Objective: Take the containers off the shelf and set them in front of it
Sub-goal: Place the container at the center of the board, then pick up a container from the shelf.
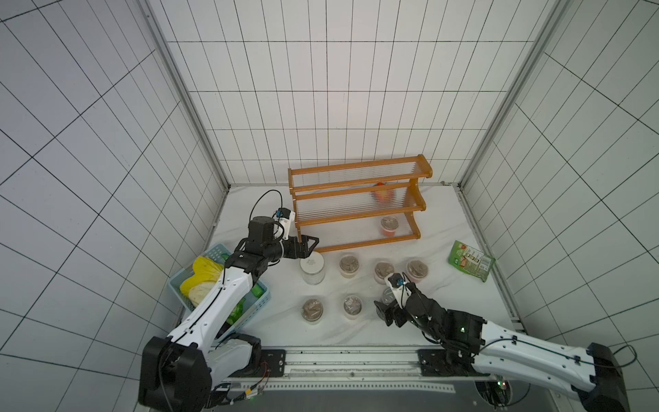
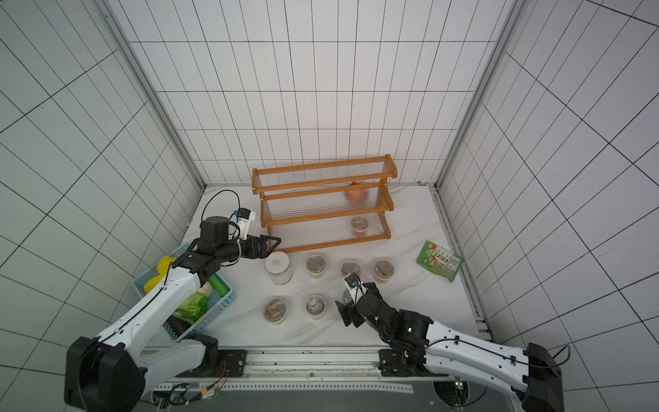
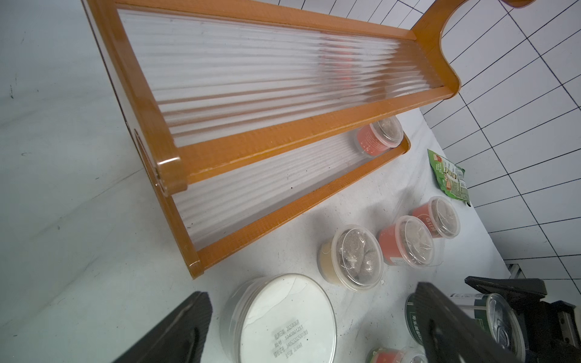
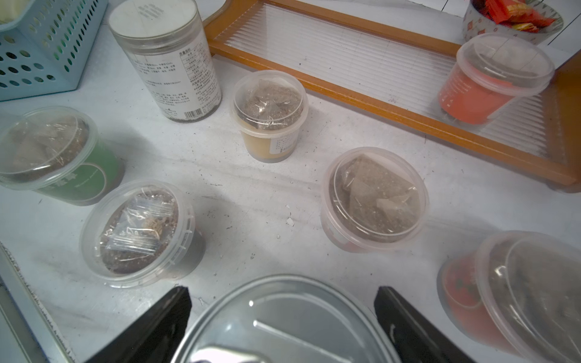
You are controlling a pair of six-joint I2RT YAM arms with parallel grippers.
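The left fingers [image 3: 176,333] are held open over the jar [image 3: 283,320]. The right fingers [image 4: 151,330] are parted around the can [image 4: 283,320], with gaps seen. One cup [image 1: 389,225] is seated on the shelf [image 1: 356,246].

You are working in a robot test cell of a laboratory, not in a real home. White walls [image 1: 338,89] with a black grid of lines close the place at 9, 12 and 3 o'clock, and bare metal posts [image 1: 184,92] hold them at the corners. At 6 o'clock a metal rail [image 1: 349,360] with loose cables carries a left arm [image 1: 214,303] and a right arm [image 1: 527,356], both white and black. The white table [image 1: 456,314] holds only household props: a wooden shelf [image 1: 356,208] at 12 o'clock, a blue basket [image 1: 258,306] of vegetables at 9 o'clock, a green snack packet [image 1: 471,261] at 3 o'clock, and small food cups [image 1: 349,264] in the middle.
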